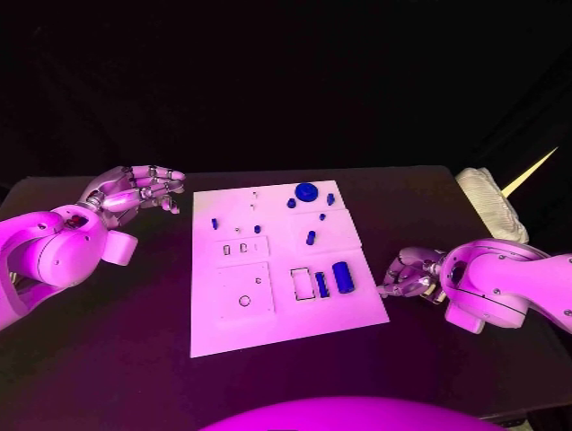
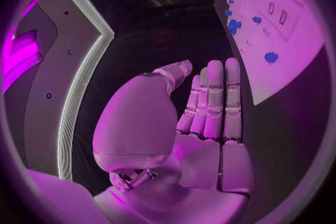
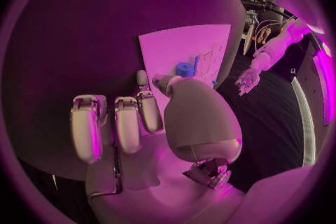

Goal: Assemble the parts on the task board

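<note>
White task board (image 1: 283, 310) lies mid-table, blue parts (image 1: 343, 276) on it; our left hand (image 1: 136, 189) and right hand (image 1: 410, 275) flank it, left part open, right closed, both empty; we should approach parts slowly, aligned.

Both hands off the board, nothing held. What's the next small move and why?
Probably bring the right hand in over the task board's near right part and down toward the large blue part. That hand sits just off the board's right edge, closest to this piece, and holds nothing. The left hand hovers above the table by the board's far left corner, farther from it.
</note>
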`<state>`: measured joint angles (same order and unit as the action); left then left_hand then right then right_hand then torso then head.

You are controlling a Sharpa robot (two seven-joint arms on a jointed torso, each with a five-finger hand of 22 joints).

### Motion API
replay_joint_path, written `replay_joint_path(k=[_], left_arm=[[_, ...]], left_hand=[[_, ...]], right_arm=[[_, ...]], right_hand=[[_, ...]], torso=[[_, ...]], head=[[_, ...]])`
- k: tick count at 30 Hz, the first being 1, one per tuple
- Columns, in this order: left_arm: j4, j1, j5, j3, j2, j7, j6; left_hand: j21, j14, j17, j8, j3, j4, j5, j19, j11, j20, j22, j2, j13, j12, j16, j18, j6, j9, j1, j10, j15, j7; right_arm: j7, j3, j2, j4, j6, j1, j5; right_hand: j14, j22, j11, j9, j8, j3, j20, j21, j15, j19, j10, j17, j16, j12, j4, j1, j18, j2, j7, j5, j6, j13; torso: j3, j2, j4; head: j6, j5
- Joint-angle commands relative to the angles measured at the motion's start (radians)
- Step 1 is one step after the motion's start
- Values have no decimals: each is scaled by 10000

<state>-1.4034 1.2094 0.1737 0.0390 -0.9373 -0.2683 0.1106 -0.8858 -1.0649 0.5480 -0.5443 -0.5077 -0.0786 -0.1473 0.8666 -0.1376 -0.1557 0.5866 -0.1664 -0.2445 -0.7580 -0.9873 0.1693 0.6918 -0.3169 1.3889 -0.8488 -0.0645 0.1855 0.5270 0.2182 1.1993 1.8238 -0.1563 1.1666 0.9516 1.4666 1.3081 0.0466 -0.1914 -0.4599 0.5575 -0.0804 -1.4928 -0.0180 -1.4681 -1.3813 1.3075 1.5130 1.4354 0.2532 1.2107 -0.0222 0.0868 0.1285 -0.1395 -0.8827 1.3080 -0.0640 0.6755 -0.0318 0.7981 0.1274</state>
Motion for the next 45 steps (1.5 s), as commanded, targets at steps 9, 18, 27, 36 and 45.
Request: replay_joint_path(k=[9,18,27,36,45], left_arm=[[-10,2,-54,-7,2,-82,-9],[-10,2,-54,-7,-13,-68,-11],[-17,2,-54,-7,-31,-58,-16],[-31,2,-54,-7,-60,-55,-13],[-42,2,-54,-7,-77,-56,-13]], left_hand=[[36,38,-14,-64,11,36,26,-30,-4,-73,11,15,15,-67,-46,137,-42,13,-18,65,5,335],[36,38,-14,-64,11,36,26,-30,-4,-73,11,15,15,-67,-46,137,-42,13,-18,65,5,335],[36,38,-14,-64,11,36,26,-30,-4,-73,11,15,15,-67,-46,137,-42,13,-18,65,5,335],[36,38,-14,-64,11,36,26,-30,-4,-73,11,15,15,-67,-46,137,-42,13,-18,65,5,335],[36,38,-14,-64,11,36,26,-30,-4,-73,11,15,15,-67,-46,137,-42,13,-18,65,5,335]], right_arm=[[72,7,-161,-62,299,-184,-192],[32,7,-330,-63,172,-254,-208],[-55,6,-506,-50,-61,-330,-215],[-138,5,-636,-13,-297,-374,-195],[-185,4,-737,23,-413,-396,-145]], right_hand=[[921,2440,14,9,68,142,77,-36,-92,-879,-92,2068,64,43,-49,-174,82,-25,15,-19,-96,304],[920,2442,7,0,72,217,81,-46,-97,-881,-98,2068,67,44,-139,-219,83,-40,5,-4,-107,317],[919,2441,-5,-22,72,377,91,-43,-106,-880,-110,2066,73,45,-353,-276,83,-58,-6,-3,-127,342],[918,2443,-7,-34,78,479,96,-50,-109,-881,-119,2064,75,46,-483,-315,84,-71,-6,1,-125,360],[917,2441,-6,-36,81,504,96,-44,-108,-879,-117,2059,72,43,-513,-329,83,-74,-4,4,-121,359]], torso=[[0,-4,1],[1,4,3],[-5,-4,-7],[-2,-4,-3],[-3,-2,0]], head=[[68,-21],[71,-67],[59,-179],[47,-228],[30,-305]])
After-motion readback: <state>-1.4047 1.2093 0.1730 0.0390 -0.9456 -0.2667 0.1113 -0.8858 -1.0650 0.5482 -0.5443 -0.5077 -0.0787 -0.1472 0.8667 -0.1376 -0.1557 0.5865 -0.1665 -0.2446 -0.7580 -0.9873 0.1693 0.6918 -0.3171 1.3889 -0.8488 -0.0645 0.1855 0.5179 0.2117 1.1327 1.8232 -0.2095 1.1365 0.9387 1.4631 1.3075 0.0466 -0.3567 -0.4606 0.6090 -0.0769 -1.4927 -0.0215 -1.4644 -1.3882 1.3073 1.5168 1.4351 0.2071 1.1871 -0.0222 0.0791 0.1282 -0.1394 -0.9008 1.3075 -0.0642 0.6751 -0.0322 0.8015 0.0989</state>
